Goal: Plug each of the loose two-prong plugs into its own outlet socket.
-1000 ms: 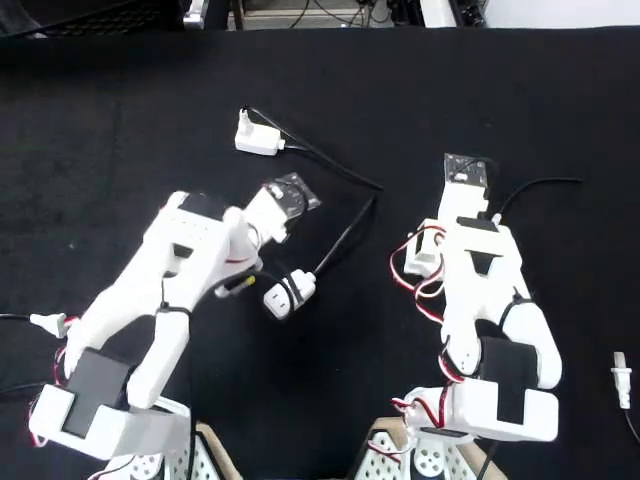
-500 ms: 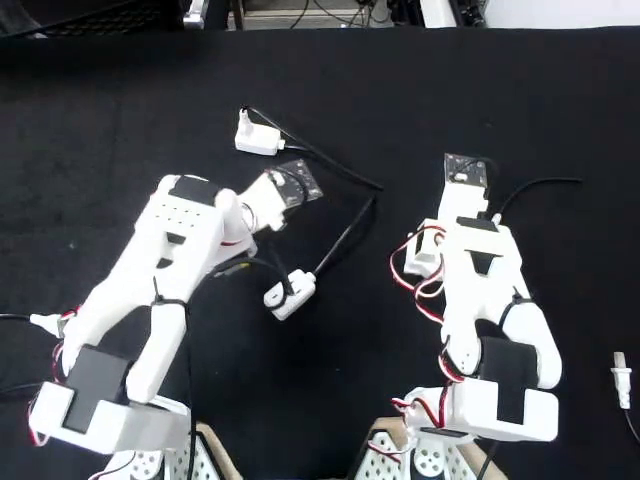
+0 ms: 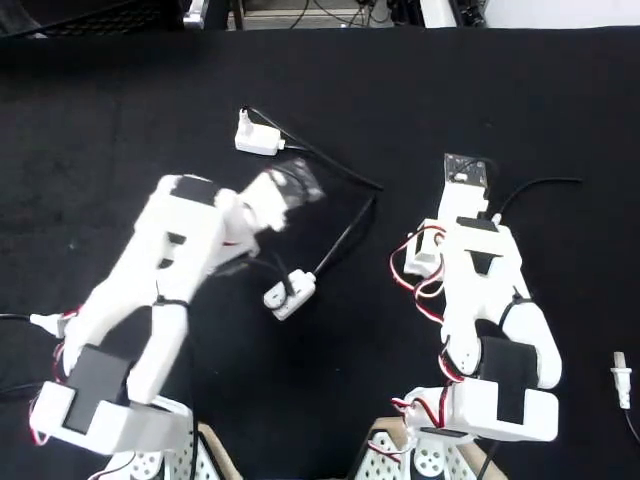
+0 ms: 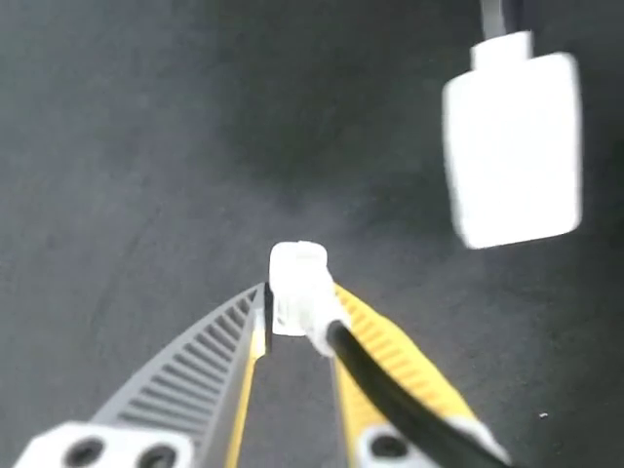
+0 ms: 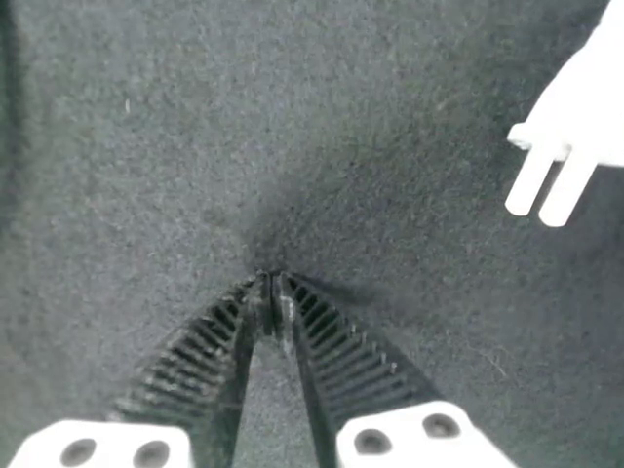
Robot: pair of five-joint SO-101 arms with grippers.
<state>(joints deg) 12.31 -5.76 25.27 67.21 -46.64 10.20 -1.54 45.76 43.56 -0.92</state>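
The counter (image 5: 146, 117) wears matt, fuzzy black cloth. The plug (image 4: 297, 288) and white block (image 4: 512, 151) look smooth plastic; the fingers (image 4: 210, 341) of the left tool (image 4: 294, 317) are ribbed plastic.

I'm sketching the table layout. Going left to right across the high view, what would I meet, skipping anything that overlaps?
left arm's base → white adapter → right gripper → loose two-prong plug at the right edge.

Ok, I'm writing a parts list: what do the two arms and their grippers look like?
The left arm and right arm are white plastic shells with black motor blocks and looping red wires. The left gripper has one grey ribbed finger and one yellow; the right gripper has two dark ribbed ones.
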